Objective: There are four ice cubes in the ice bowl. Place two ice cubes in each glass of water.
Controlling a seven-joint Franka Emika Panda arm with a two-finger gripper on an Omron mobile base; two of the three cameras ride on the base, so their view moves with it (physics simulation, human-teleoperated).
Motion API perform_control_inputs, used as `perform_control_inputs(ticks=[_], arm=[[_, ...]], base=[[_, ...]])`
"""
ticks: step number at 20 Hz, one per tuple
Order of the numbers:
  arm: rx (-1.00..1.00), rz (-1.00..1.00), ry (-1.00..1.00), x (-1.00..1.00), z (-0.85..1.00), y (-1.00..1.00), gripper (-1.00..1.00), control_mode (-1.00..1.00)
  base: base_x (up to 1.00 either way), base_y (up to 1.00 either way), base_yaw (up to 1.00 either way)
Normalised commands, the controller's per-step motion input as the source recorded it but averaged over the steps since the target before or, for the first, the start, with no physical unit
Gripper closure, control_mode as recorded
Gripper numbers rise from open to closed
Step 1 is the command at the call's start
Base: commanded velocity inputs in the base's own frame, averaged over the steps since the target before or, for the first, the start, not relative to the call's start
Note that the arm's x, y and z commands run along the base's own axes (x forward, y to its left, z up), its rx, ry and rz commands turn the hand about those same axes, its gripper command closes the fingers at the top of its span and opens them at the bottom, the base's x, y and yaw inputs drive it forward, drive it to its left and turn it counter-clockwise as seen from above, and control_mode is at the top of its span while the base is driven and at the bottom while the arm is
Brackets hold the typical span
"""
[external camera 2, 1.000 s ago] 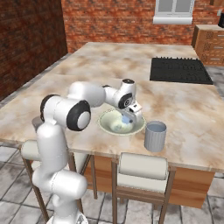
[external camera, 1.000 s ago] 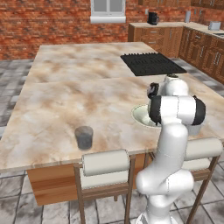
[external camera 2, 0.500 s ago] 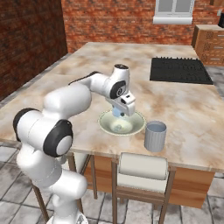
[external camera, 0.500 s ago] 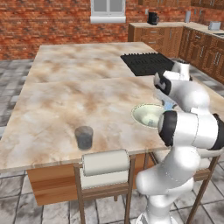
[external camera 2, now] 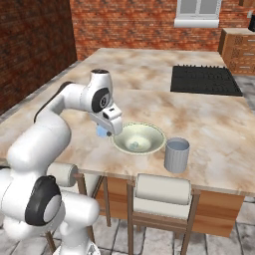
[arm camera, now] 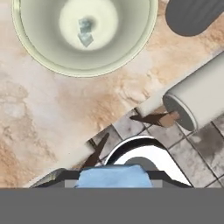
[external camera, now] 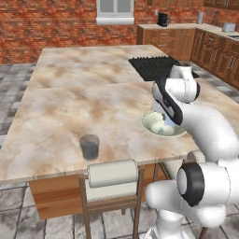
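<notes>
Gripper point(external camera 2: 103, 131): clamped on one ice cube point(arm camera: 113, 177), beside the ice bowl point(external camera 2: 155, 135), which holds more cubes. Step: carrying. Next, likely: travel to a glass of water point(external camera: 89, 147), release above it.

ice bowl point(external camera 2: 139, 138) sits on the counter point(external camera 2: 149, 99) between two glasses point(external camera 2: 177, 155) point(external camera: 89, 147).

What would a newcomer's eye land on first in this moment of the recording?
The white arm, bent over the near edge of the marble island, its claw shut on a pale blue ice cube just left of the bowl. Next, the wide bowl itself with ice left in its middle. Then the two grey glasses: one right beside the bowl, the other standing alone further along the counter.
</notes>
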Motion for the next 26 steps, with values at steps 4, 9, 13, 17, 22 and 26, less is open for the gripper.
perform_control_inputs(ticks=[4, 9, 13, 17, 22, 26], arm=[[-0.02, 0.26, -0.01, -0.94, 0.00, 0.78, 1.00, -1.00], [0.03, 0.36, -0.05, -0.26, 0.01, 0.70, 1.00, -1.00], [0.10, 0.27, 0.00, 0.12, 0.00, 0.84, 1.00, -1.00], [0.05, 0.11, 0.00, 0.45, 0.00, 1.00, 1.00, -1.00], [0.00, 0.02, 0.07, 0.44, 0.04, 1.00, 1.00, -1.00], [0.00, 0.00, 0.12, 0.31, 0.09, 0.91, 1.00, -1.00]], base=[[0.00, 0.00, 0.00], [0.00, 0.00, 0.00], [0.00, 0.00, 0.00], [0.00, 0.00, 0.00], [0.00, 0.00, 0.00], [0.00, 0.00, 0.00]])
